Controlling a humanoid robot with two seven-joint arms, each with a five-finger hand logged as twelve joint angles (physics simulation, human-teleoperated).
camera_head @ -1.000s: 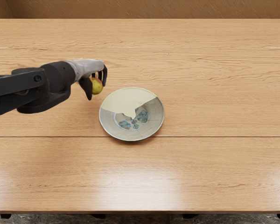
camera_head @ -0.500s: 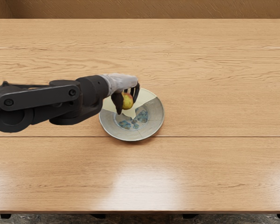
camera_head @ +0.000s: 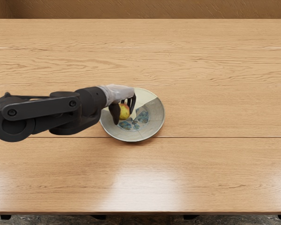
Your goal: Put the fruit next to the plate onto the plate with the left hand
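Note:
A small yellow-red fruit [camera_head: 124, 111] sits between the dark fingers of my left hand [camera_head: 122, 107], which is shut on it. The hand hovers low over the left part of the round grey-and-cream plate [camera_head: 152, 119], whose centre carries a blue pattern. Whether the fruit touches the plate's surface I cannot tell. My left arm [camera_head: 42, 114] reaches in from the picture's left edge and covers the plate's left rim. The right arm is out of view.
The plate lies near the middle of a wide wooden table [camera_head: 215, 70]. A seam in the tabletop [camera_head: 215, 137] runs left to right just below the plate. The table's front edge [camera_head: 140, 213] is near the picture's bottom.
My left hand carried the fruit rightward from beside the plate to above it, then sank a little lower and slightly back left over the plate's left part.

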